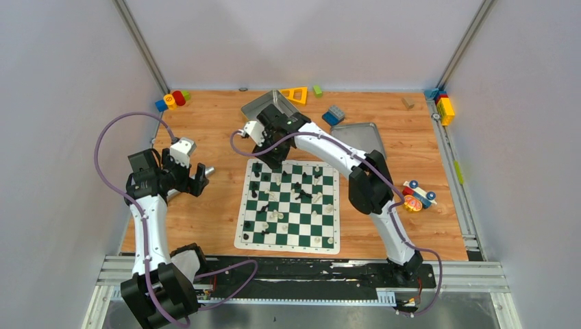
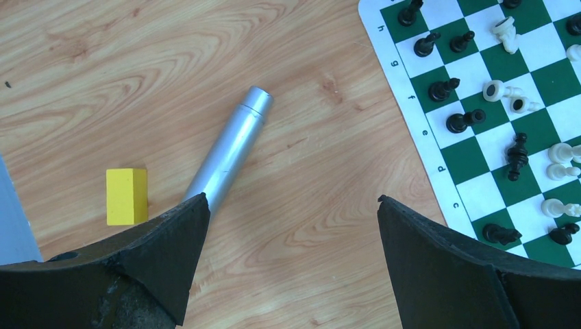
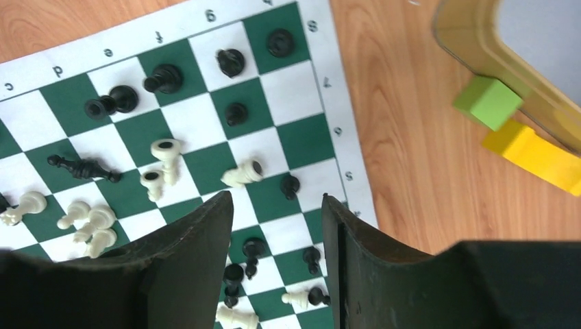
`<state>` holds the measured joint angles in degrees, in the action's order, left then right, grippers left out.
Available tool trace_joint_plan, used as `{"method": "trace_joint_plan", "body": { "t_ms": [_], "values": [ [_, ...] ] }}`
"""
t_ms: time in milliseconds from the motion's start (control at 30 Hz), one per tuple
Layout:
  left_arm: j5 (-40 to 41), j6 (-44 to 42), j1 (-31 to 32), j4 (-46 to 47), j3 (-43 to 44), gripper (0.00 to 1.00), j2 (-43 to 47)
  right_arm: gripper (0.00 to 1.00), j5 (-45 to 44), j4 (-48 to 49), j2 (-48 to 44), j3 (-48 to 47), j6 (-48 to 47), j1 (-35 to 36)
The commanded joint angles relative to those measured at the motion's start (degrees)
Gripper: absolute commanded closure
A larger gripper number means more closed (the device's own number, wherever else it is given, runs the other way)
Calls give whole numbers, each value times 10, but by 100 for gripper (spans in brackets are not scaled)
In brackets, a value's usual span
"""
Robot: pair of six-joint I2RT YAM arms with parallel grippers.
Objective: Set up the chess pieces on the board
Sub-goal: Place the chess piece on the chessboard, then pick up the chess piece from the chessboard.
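The right tool (image 3: 276, 205) hangs with its jaws apart over the board (image 3: 299, 140). The chess pieces (image 3: 243, 173) lie scattered below and ahead of it, many tipped over. They look light, hard and slick, apt to roll or squirt free, so pinch one squarely across its narrow stem. The left tool (image 2: 291, 205), also spread, is over bare tabletop (image 2: 137, 68), with the board to its right.

Plain pale grey wall panels (image 1: 62, 103) close in the light wood-grain tabletop (image 1: 212, 116) on three sides, with slanting silver aluminium posts (image 1: 140, 44) at the far corners. A ribbed aluminium rail (image 1: 479, 277) runs along the near edge. The light is soft and even.
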<state>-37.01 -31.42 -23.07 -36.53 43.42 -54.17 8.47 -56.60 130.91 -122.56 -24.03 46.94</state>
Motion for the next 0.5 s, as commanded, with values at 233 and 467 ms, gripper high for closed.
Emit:
{"method": "trace_joint_plan", "body": {
  "t_ms": [233,467],
  "values": [
    [-12,-2,-5,5,4,0,10,51,3,21,-14,49,17,-40],
    [-11,0,-5,4,6,0,9,51,17,23,8,52,18,-43]
  ]
}}
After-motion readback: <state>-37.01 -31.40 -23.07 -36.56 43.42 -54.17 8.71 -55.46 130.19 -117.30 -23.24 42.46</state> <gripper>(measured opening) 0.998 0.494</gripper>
